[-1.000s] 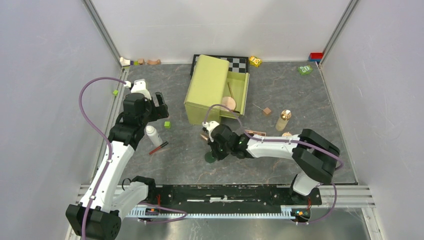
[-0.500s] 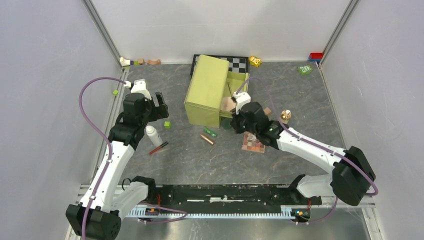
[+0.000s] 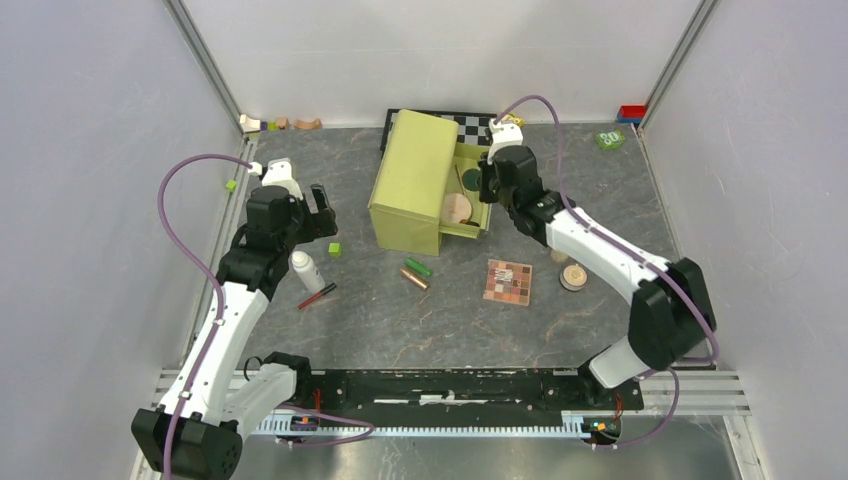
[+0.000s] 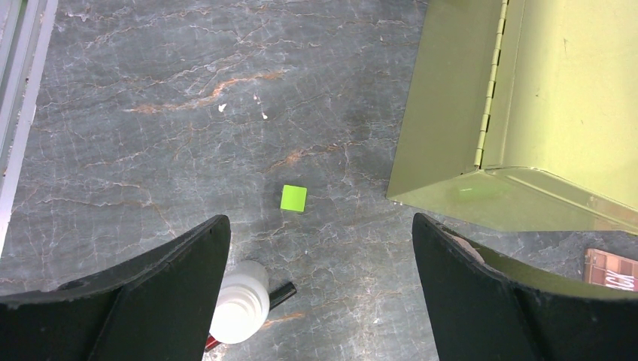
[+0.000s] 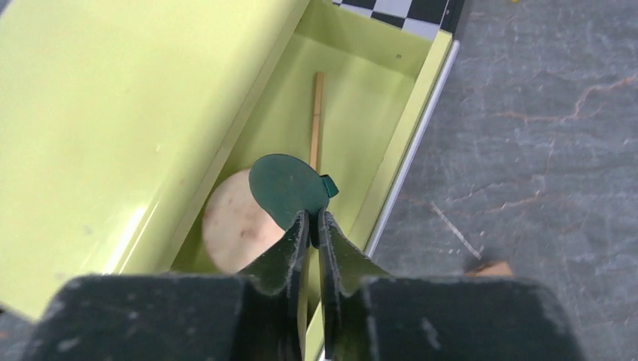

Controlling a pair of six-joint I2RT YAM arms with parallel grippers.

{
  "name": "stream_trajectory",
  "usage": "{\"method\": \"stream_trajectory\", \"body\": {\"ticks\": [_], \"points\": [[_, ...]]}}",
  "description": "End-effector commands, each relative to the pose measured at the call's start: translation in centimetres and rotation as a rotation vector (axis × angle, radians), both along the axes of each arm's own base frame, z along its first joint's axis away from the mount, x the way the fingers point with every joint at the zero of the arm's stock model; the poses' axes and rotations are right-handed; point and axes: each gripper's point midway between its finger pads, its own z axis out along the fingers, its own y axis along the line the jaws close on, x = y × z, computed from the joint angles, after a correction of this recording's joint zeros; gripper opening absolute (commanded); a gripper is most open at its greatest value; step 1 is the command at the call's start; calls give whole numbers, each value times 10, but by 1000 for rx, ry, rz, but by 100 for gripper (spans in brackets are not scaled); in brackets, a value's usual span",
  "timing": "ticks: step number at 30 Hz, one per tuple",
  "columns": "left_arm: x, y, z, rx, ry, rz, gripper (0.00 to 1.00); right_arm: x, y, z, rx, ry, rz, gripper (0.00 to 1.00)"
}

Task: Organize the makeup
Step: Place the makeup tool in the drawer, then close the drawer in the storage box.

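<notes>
My right gripper (image 3: 479,186) (image 5: 312,221) is shut on the edge of a dark green round compact (image 5: 288,188) and holds it over the open tray of the yellow-green box (image 3: 425,180). A round peach compact (image 5: 233,226) and a thin wooden stick (image 5: 317,120) lie in the tray. My left gripper (image 3: 322,212) (image 4: 320,301) is open and empty above the table. A white bottle (image 4: 239,312) (image 3: 303,270) stands by its left finger, with a red pencil (image 3: 316,296) beside it. Green (image 3: 418,267) and bronze (image 3: 414,279) tubes, a square palette (image 3: 508,282) and a round compact (image 3: 573,276) lie in front of the box.
A small green cube (image 4: 293,198) lies on the table between my left gripper and the box's lid (image 4: 527,113). A chequered board (image 5: 399,9) lies behind the box. Small toys line the back wall (image 3: 280,123). Grey walls enclose the table on three sides.
My right arm has swung from the front middle of the table back and up over the box tray, carrying the dark green compact. The palette and round compact now show. The left arm has not moved.
</notes>
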Motion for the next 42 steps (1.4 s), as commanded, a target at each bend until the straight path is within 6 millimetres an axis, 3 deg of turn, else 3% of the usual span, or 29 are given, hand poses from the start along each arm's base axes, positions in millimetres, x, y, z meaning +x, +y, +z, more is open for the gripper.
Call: {"method": "stream_trajectory", "body": {"ticks": [1, 5, 7, 14, 20, 29, 32, 37, 42], "points": [[5, 1, 10, 35, -46, -19, 96, 30, 13, 17, 21, -25, 18, 20], [5, 1, 9, 36, -46, -18, 96, 32, 18, 21, 46, -43, 53, 41], [5, 1, 9, 35, -45, -19, 97, 30, 12, 23, 44, -56, 42, 45], [8, -5, 9, 15, -37, -36, 97, 21, -21, 13, 0, -41, -35, 45], [23, -27, 26, -80, -44, -90, 95, 19, -43, 5, -72, -11, -104, 42], [72, -68, 72, -91, -86, -179, 95, 14, -73, -12, -170, 29, -222, 36], [96, -79, 69, -94, -76, -194, 96, 14, -77, -23, -195, 57, -235, 34], [133, -111, 63, -124, -41, -311, 96, 22, -64, -41, -208, 146, -180, 33], [157, -129, 38, -122, 50, -381, 97, 27, -59, -43, -155, 177, -145, 33]]}}
